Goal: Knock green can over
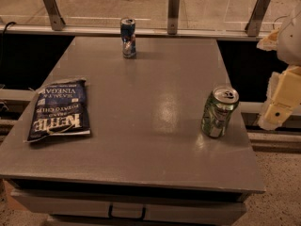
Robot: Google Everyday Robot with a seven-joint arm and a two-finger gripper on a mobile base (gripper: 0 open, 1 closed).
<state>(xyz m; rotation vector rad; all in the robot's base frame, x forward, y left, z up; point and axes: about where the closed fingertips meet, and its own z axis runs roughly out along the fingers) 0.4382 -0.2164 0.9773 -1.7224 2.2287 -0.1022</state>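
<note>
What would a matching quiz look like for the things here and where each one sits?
Things:
1. green can
2. blue can
3. chip bag
4. tool

Places:
a. far edge, near the middle, upright
b. past the right side of the table, in the air
c. left side, lying flat
d. right side, upright

Pairs: 1-d, 2-a, 3-c, 4-b

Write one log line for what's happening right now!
green can: standing, right side of table | gripper: right of can, apart | knock: not done
</note>
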